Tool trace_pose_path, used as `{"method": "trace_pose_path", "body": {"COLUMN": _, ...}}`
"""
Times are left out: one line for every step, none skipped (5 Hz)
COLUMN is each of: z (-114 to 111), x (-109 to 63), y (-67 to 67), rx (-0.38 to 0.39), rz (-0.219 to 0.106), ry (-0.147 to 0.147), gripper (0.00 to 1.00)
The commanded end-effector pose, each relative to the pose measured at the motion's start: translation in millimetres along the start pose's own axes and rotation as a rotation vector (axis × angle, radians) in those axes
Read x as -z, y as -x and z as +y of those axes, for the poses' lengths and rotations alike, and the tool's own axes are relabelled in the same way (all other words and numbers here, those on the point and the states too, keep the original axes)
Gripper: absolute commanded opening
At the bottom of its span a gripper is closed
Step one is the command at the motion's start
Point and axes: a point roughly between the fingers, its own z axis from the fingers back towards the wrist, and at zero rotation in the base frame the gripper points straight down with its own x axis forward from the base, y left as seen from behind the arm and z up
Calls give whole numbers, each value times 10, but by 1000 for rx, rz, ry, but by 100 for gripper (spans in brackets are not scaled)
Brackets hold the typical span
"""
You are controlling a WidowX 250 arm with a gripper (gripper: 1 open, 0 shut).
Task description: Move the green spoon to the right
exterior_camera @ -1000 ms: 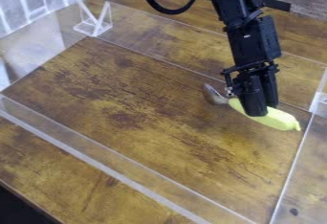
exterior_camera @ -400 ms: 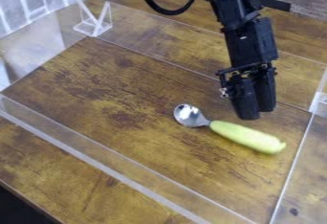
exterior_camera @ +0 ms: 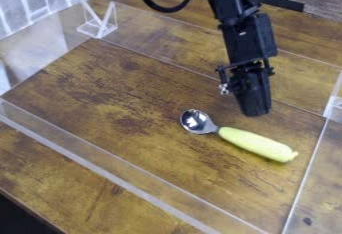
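Jaws (exterior_camera: 254, 106) read as drawn together and empty, the dark fingers merging into one blunt tip that hangs above the wooden bench (exterior_camera: 120, 88), clear of everything on it. Below and slightly nearer lies the green spoon (exterior_camera: 241, 135), flat on the wood toward the right side of the clear-walled tray, its silver bowl pointing left and its chunky yellow-green handle running out to the right and a little nearer, ending close to the tray's right wall (exterior_camera: 325, 138). Nothing touches the spoon; the jaws are near its middle but plainly apart from it and higher. Judging by where it lies, the spoon is already well over on the right of the work area, so the move itself looks done or very nearly so. What is left seems to be only for the arm to draw clear.
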Motion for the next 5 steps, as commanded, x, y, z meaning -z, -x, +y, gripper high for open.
{"method": "trace_pose_path", "body": {"z": -30, "x": -406, "y": -316, "rx": 55, "rz": 7, "ry": -86, "gripper": 0}}
{"method": "trace_pose_path", "body": {"z": -24, "x": -454, "y": -401, "rx": 53, "rz": 7, "ry": -63, "gripper": 0}}
{"method": "trace_pose_path", "body": {"z": -81, "x": -423, "y": -343, "rx": 95, "rz": 4, "ry": -12, "gripper": 100}}
{"method": "trace_pose_path", "body": {"z": -130, "x": -409, "y": -290, "rx": 126, "rz": -3, "ry": 23, "gripper": 100}}
{"method": "trace_pose_path", "body": {"z": -118, "x": -494, "y": -330, "rx": 136, "rz": -10, "ry": 43, "gripper": 100}}
